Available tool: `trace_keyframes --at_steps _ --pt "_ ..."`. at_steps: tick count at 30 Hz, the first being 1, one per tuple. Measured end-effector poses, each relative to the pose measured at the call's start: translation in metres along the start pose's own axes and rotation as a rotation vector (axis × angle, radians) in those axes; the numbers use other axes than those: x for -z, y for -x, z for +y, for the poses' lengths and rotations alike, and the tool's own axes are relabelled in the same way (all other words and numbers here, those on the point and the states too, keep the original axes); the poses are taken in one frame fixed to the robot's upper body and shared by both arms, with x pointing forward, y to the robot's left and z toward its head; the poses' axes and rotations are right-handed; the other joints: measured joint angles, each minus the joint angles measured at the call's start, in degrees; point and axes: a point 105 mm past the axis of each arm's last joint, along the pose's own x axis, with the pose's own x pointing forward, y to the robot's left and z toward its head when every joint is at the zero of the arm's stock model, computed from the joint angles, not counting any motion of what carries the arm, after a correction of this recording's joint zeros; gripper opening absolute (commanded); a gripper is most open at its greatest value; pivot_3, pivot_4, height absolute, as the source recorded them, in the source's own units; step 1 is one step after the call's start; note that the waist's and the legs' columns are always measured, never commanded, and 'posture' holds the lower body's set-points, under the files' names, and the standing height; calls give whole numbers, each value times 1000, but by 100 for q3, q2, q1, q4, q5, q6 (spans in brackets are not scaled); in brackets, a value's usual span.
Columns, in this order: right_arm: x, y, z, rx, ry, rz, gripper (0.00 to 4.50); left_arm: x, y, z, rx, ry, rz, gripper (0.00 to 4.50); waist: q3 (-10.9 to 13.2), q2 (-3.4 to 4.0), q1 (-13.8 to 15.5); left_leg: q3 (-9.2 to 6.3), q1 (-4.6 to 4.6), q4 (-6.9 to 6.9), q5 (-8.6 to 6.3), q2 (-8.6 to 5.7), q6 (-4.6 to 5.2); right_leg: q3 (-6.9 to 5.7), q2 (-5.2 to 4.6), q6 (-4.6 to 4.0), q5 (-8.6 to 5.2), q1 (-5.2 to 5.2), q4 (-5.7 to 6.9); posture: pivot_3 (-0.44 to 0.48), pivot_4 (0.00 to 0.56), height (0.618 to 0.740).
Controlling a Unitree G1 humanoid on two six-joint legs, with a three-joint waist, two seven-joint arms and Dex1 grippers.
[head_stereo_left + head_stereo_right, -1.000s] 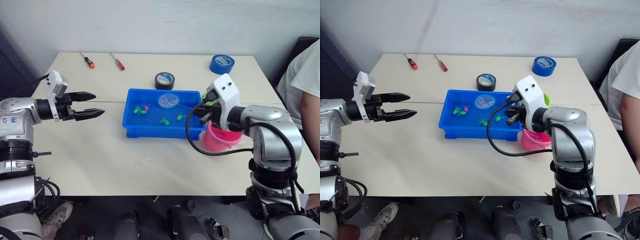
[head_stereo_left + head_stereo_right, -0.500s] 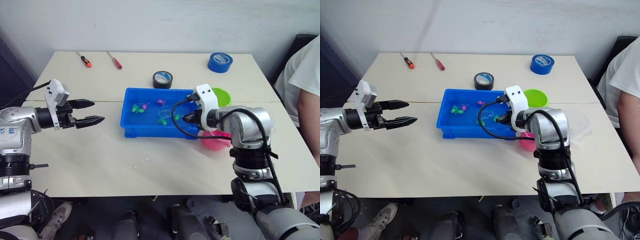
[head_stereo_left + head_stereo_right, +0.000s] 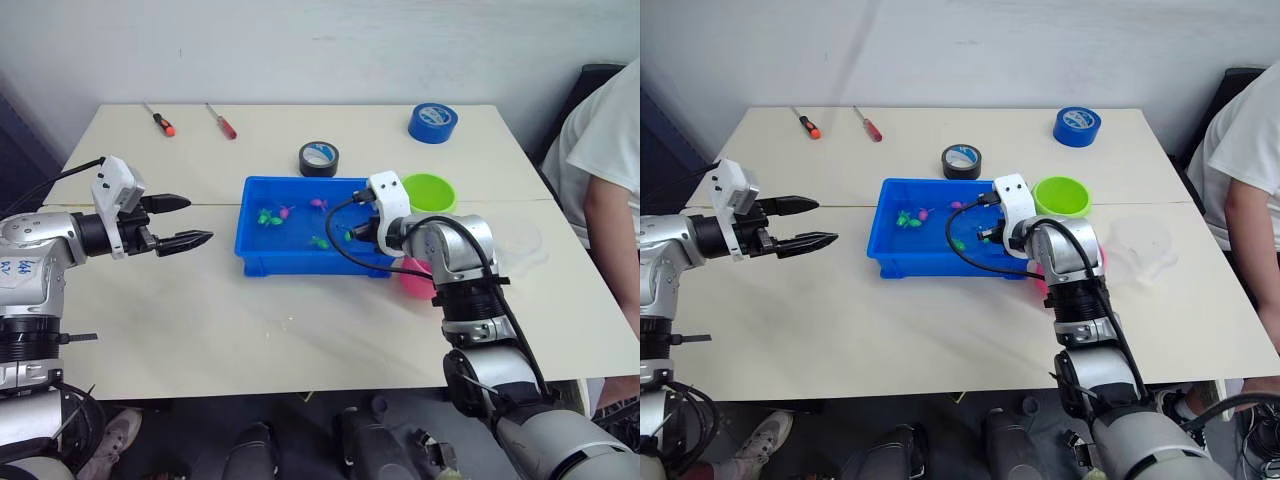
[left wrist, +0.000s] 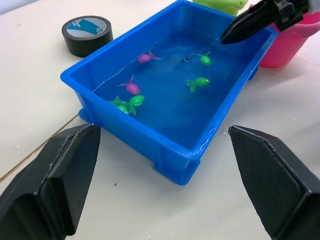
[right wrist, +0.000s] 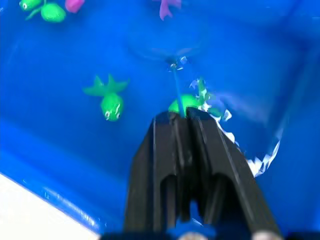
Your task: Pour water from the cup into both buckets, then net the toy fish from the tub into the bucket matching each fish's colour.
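Blue tub (image 3: 262, 255) sits mid-table, water in it, toy fish (image 4: 132, 87) scattered inside: green and pink ones.

Right gripper (image 5: 181, 116) is above the water, over the tub at its 3 o'clock end, fingers pressed together on the net (image 5: 176, 90) stick; the handle runs down into the water beside a green fish (image 5: 111, 104). The hoop itself is hard to make out under the surface.

Pink bucket (image 3: 412, 280) touches the tub's 4 o'clock corner, mostly behind the right arm. Lime green bucket (image 3: 1061, 195) just off the 2 o'clock corner. Clear cup (image 3: 1137, 250) on the table at 3 o'clock, past the buckets.

Left gripper (image 3: 182, 221) hovers at 9 o'clock, clear of the tub, fingers spread, empty.

Black tape roll (image 3: 318, 158) at 12 o'clock, blue tape roll (image 3: 432, 122) at 1 o'clock; label print unreadable. Two screwdrivers (image 3: 158, 118) at 11 o'clock. Person's arm (image 3: 612, 240) at far 3 o'clock.
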Motion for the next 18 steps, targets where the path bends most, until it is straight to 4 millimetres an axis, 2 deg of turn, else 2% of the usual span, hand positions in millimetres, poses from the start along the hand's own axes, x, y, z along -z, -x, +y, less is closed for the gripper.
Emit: trace_keyframes --at_steps 7,13,18 --pt "-3 -1 5 -34 -25 -25 0 0 0 0 -6 0 -1 4470 0 0 0 -2 0 -4 3 0 -1 -1 0 0 0 0 -2 0 150 734" --pt "-21 12 15 -70 -13 -107 0 -1 0 1 -9 -7 -4 4470 0 1 5 -3 0 -24 7 -1 -4 -1 -3 0 0 -3 -12 0 150 734" --pt "-21 19 21 -93 -18 -120 0 -9 -1 2 -7 -22 -19 4470 1 1 22 -3 0 -49 20 -16 -1 -2 -19 0 0 -10 -19 0 150 734"
